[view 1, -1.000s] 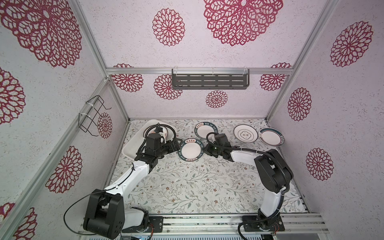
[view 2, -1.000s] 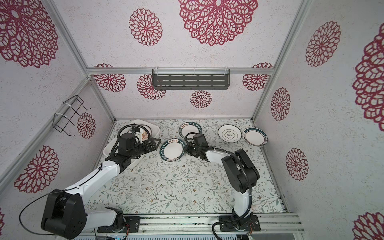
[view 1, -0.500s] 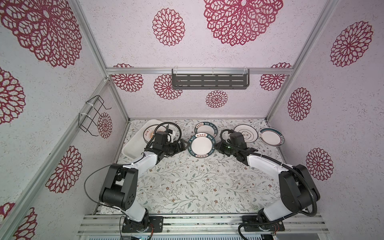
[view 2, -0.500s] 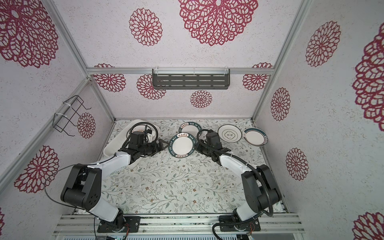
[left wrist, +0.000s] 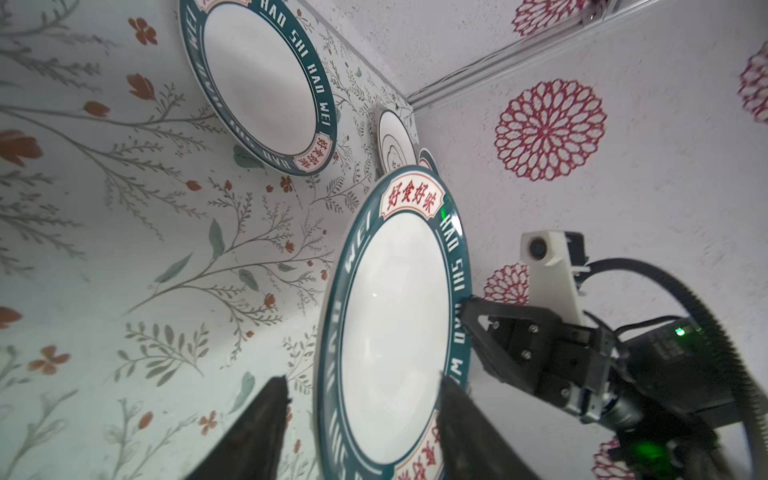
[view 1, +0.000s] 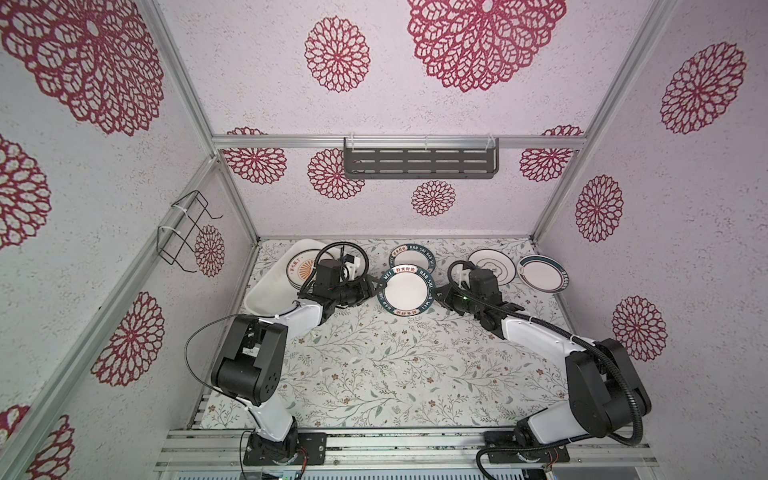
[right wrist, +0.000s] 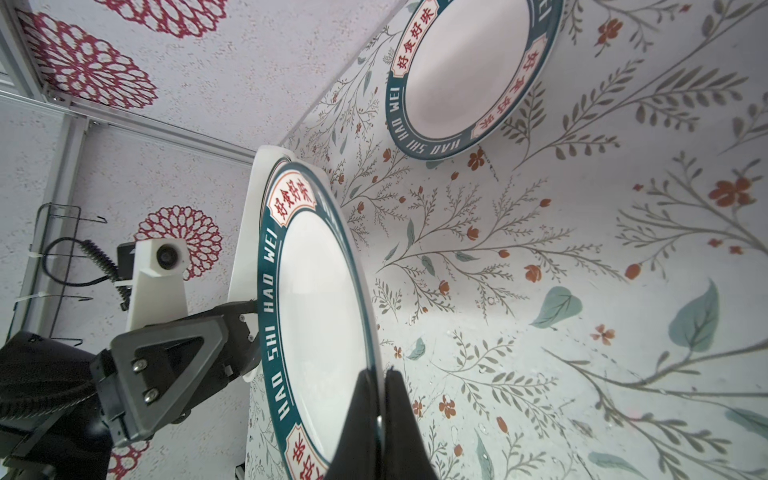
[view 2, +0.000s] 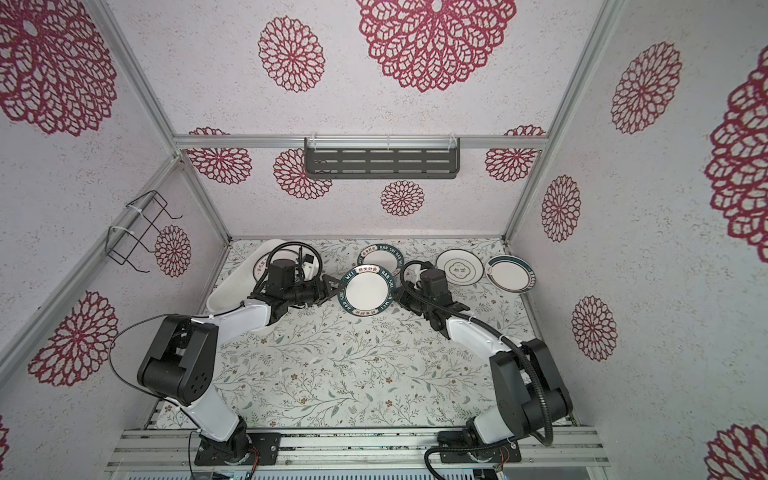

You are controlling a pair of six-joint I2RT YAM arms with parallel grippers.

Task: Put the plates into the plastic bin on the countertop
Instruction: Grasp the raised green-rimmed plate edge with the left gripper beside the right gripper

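Right gripper [right wrist: 376,376]: jaws pinched on one edge of the lettered plate [right wrist: 320,316]; the plate hangs face up, clear of the countertop [view 1: 374,365], between the two grippers

Left gripper [left wrist: 365,378]: jaws half spread, straddling the opposite edge; one finger lies at the plate's face, the other stands apart from its underside, so no grip is made on that side

Bin [view 1: 268,293]: just beyond the left gripper, at the left rear of the countertop; a sunburst plate [view 1: 301,268] lies inside; three spare plates [view 1: 492,266] rest along the back wall

Step in hand, as judged: handover from right arm to left arm, not yet complete

Next move calls for: left jaws closing firmly on the edge before the right jaws let go; then a level carry over the bin wall; an early release would likely drop the plate
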